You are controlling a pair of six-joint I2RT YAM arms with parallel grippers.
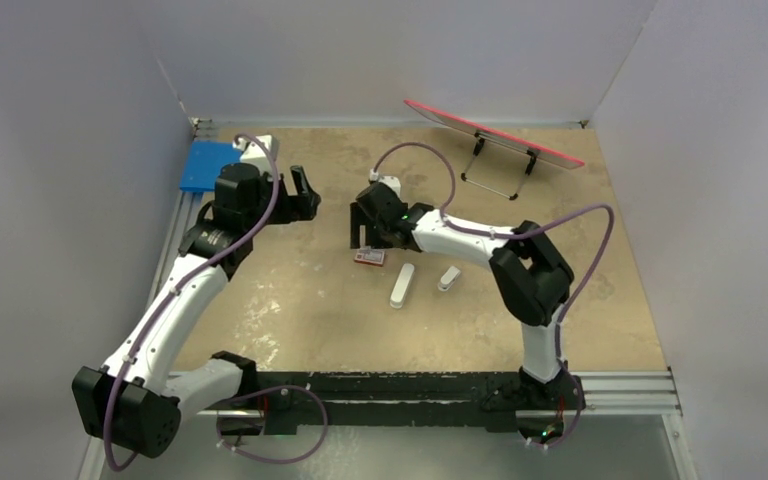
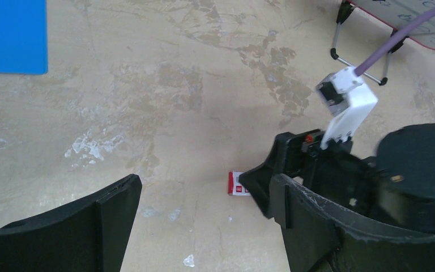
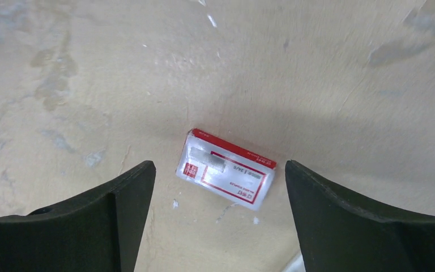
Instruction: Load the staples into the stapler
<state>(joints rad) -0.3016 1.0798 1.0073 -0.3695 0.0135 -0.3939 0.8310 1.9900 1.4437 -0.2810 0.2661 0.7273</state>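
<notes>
Box [image 3: 226, 177] red-and-white, red border, grey patch on label. Stapler [image 1: 402, 285] white; short piece [image 1: 449, 278] white. Table [image 1: 310, 320] beige, mottled brown and whitish blotches. Pad [image 1: 206, 165] blue. Cable [image 2: 399, 45] purple. Board [image 1: 490, 132] red-edged.

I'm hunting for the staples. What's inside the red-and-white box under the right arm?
Nothing inside shows: the box lies closed and flat on the table, so only its printed top is visible. Any staples are hidden.
</notes>
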